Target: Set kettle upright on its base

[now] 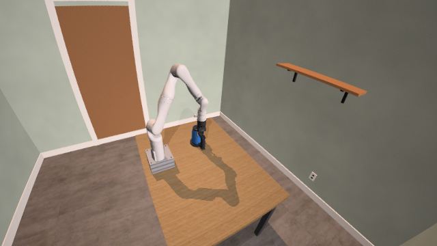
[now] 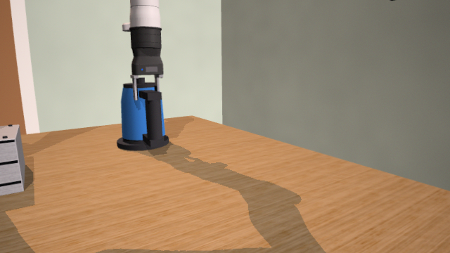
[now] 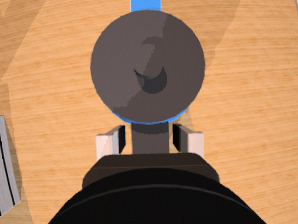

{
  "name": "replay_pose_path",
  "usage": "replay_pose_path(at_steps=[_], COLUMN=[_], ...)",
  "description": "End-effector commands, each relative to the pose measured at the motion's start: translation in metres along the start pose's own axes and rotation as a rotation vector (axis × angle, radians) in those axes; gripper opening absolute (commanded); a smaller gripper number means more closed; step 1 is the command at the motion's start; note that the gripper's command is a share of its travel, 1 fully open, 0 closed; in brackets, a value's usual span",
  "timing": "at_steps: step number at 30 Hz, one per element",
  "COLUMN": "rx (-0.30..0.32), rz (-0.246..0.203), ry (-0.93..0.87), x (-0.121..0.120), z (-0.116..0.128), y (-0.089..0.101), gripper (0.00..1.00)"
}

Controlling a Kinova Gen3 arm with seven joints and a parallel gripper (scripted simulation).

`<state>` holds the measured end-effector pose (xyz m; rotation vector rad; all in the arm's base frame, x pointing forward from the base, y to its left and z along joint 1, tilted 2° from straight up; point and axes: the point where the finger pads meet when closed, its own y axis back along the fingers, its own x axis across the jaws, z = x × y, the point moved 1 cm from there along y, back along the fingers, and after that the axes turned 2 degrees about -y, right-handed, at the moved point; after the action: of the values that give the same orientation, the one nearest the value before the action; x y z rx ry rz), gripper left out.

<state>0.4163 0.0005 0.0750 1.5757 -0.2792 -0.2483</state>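
The blue kettle (image 2: 140, 110) stands upright on its round black base (image 2: 140, 145) at the far side of the wooden table; it also shows in the top view (image 1: 196, 136). Its black handle (image 2: 153, 114) faces the camera. My gripper (image 2: 145, 89) points straight down over the top of the handle, fingers open on either side of it and not pressing on it. In the wrist view the dark lid (image 3: 147, 70) fills the middle, the blue spout (image 3: 145, 3) shows beyond it, and the open fingers straddle the handle. The stud and the ring are hidden.
The arm's grey mount (image 1: 160, 160) stands at the table's left edge, a short way from the kettle. A grey wall (image 1: 324, 102) runs along the table's right side with a shelf (image 1: 321, 79) high up. A door (image 1: 99, 68) is behind.
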Motion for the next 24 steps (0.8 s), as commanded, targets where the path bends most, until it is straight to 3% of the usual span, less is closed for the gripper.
replay_pose_path(at_steps=[1, 17, 24], rx=[0.004, 0.005, 0.009], rz=[-0.001, 0.000, 0.007], ry=[-0.004, -0.003, -0.003], x=[-0.001, 0.001, 0.003], z=[-0.001, -0.002, -0.003], y=[-0.001, 0.003, 0.026], gripper=[1.00, 1.00, 1.00])
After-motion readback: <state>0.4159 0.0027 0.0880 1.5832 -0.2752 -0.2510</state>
